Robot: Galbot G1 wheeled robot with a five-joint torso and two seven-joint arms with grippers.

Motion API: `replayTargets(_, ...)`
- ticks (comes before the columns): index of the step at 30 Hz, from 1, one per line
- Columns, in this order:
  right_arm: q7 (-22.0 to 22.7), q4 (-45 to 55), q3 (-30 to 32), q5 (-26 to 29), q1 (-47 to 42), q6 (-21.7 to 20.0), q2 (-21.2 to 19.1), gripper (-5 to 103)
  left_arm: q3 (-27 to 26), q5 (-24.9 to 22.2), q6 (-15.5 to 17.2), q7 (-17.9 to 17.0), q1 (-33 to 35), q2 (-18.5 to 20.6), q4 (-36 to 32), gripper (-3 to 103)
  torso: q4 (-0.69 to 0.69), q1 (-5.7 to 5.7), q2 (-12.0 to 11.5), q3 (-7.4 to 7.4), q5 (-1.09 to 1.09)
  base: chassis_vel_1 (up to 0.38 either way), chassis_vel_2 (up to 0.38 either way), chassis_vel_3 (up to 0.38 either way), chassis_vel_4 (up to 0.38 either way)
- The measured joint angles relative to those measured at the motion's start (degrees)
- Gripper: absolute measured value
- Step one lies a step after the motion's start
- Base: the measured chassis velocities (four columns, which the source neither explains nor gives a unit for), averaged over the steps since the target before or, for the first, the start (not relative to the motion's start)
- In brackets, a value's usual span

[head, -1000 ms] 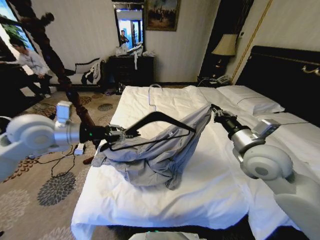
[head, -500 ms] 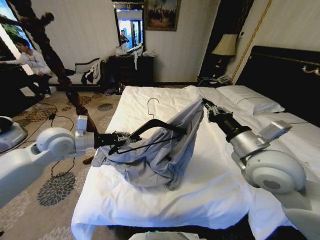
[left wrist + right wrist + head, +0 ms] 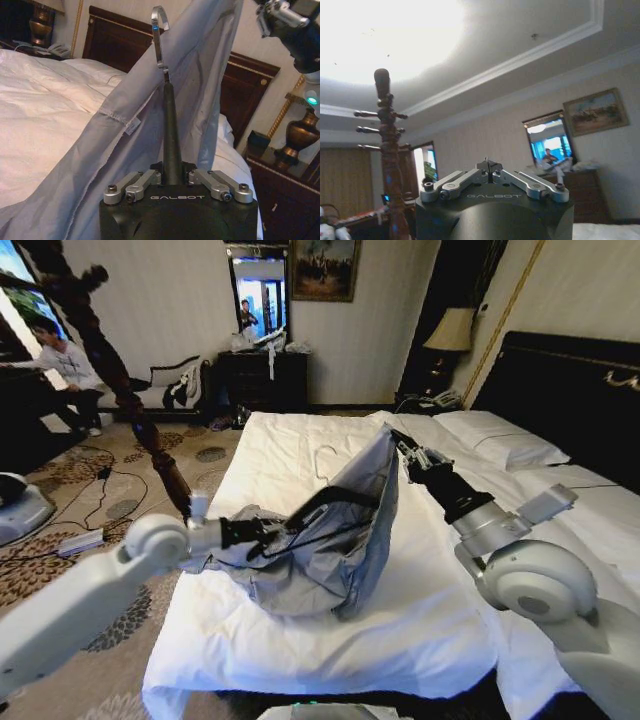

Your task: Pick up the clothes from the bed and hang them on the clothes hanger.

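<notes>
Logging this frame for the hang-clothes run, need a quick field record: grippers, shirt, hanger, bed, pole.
left gripper: shut on the clothes hanger's shoulder end, low over the bed's near-left part
right gripper: shut on the shirt's top edge, holding it raised above mid-bed
shirt: light blue-grey, upper part lifted and draped over the hanger, lower part bunched on the duvet
clothes hanger: black, partly inside the shirt; silver hook sticking out past the fabric
bed: white duvet, pillows at the black headboard
wooden pole: standing off the bed's left side, pegs bare
</notes>
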Motion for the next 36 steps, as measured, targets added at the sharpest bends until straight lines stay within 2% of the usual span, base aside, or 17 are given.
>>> replayTargets(7,-5.3,-1.4,-0.6,0.0,-0.2,3.7,-0.4,0,-0.5,4.4,0.2,0.6,1.0,-7.7,3.2,17,0.00,0.00,0.0,0.00,0.00,0.000,0.000,0.000,0.000)
replayTargets(8,-7.3,-1.4,-0.9,0.0,-0.4,4.8,-0.4,0,-1.6,6.0,0.2,1.0,1.6,-10.7,4.0,17,0.00,0.00,0.0,0.00,0.00,0.000,0.000,0.000,0.000)
replayTargets(9,-7.3,-1.4,-0.9,0.0,-0.4,4.8,-0.4,0,-1.6,6.0,0.2,1.0,1.6,-10.7,4.0,17,0.00,0.00,0.0,0.00,0.00,0.000,0.000,0.000,0.000)
replayTargets(12,-12.4,-1.5,-1.5,-0.1,-1.6,7.4,-0.3,0,-3.4,8.6,0.2,1.8,2.8,-16.9,5.0,17,0.00,0.00,0.0,0.00,0.00,0.000,0.000,0.000,0.000)
replayTargets(13,-12.4,-1.5,-1.5,-0.1,-1.6,7.4,-0.3,0,-3.4,8.6,0.2,1.8,2.8,-16.9,5.0,17,0.00,0.00,0.0,0.00,0.00,0.000,0.000,0.000,0.000)
replayTargets(16,-15.9,-1.4,-1.7,-0.5,-3.8,8.6,-0.2,0,-3.8,10.8,0.2,2.3,2.2,-21.4,5.9,17,0.01,0.00,0.0,0.00,-0.01,0.000,0.000,0.000,0.000)
replayTargets(18,-16.6,-1.4,-1.7,-0.9,-4.5,8.7,-0.2,0,-3.8,11.1,0.2,2.4,1.7,-22.4,6.1,17,0.00,0.00,0.0,0.00,-0.01,0.000,0.000,0.000,0.000)
replayTargets(22,-17.9,-2.2,-2.8,-5.2,-7.8,8.5,0.4,0,-3.5,11.6,0.3,2.3,-0.1,-26.4,6.4,17,-0.01,0.00,0.0,0.00,0.01,0.000,0.000,0.000,0.000)
replayTargets(29,-17.7,-2.9,-2.9,-8.5,-10.8,7.5,0.6,0,-2.5,11.4,0.4,2.0,-1.1,-26.0,5.3,17,-0.01,0.00,0.0,0.00,0.00,0.000,0.000,0.000,0.000)
replayTargets(34,-13.6,-2.3,-2.8,-9.5,-11.5,4.7,0.8,0,-2.7,10.8,0.4,1.5,-0.9,-24.9,4.1,17,0.01,0.00,0.0,0.00,-0.01,0.000,0.000,0.000,0.000)
replayTargets(36,-10.6,-1.1,-2.8,-10.0,-13.0,2.1,0.6,0,-3.0,10.7,0.4,1.2,-0.8,-24.8,3.6,17,0.01,0.00,0.0,0.00,-0.01,0.000,0.000,0.000,0.000)
